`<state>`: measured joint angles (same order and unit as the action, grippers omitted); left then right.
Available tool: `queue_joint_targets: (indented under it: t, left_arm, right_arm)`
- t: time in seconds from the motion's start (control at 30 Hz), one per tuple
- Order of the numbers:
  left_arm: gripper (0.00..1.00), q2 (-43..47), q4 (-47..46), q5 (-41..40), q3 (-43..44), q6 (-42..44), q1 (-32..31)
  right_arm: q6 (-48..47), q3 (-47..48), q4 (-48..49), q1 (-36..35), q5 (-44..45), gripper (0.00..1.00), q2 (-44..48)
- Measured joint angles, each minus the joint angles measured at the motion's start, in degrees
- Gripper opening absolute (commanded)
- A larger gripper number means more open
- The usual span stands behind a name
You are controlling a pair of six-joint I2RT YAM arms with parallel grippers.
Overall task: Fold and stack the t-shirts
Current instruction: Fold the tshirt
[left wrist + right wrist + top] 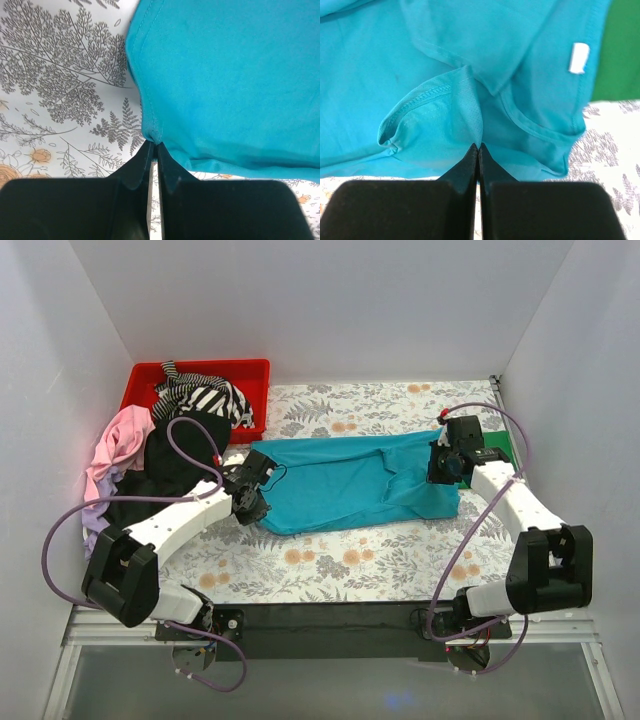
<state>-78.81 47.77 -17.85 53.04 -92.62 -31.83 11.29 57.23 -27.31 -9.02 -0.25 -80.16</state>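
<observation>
Left wrist view: my left end effector (pixel 154 145) clamps the stitched hem of a soft teal cloth t-shirt (pixel 225 75); right end effector (pixel 478 146) pinches its rumpled fold.

This is a robotics lab test cell rather than a home or shop. Plain white panel walls (pixel 320 310) box in a bench (pixel 330 560) on three sides, and the bench wears a grey-and-orange floral printed cover. Two white-and-black jointed robot arms, the left (pixel 170 525) and the right (pixel 510 505), are bolted to a flat black base bar (pixel 320 620) on a silver metal frame rail (pixel 330 648), with loose purple cables (pixel 44 560) looping off them. A plain teal cloth t-shirt (pixel 350 485) and a red rectangular plastic bin (pixel 140 380) sit there as staged props.
</observation>
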Motion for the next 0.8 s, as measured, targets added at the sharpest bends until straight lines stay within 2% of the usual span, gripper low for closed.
queue_joint_targets:
  t: [0.4, 0.63, 0.8]
  left_arm:
    - [0.0, -2.36, 3.28, -3.93, 1.4, 3.87, 2.47]
    - [0.0, -3.1, 1.68, -3.98, 2.08, 6.82, 6.01]
    - [0.0, -6.93, -0.68, -4.0, 4.52, 10.05, 7.34]
  right_arm:
    - [4.2, -2.8, -4.37, 0.09, 10.19, 0.01, 8.87]
    - [4.96, -2.84, -4.79, 0.63, 11.52, 0.01, 8.35]
    - [4.87, -2.84, -4.72, 0.81, 11.69, 0.01, 6.05]
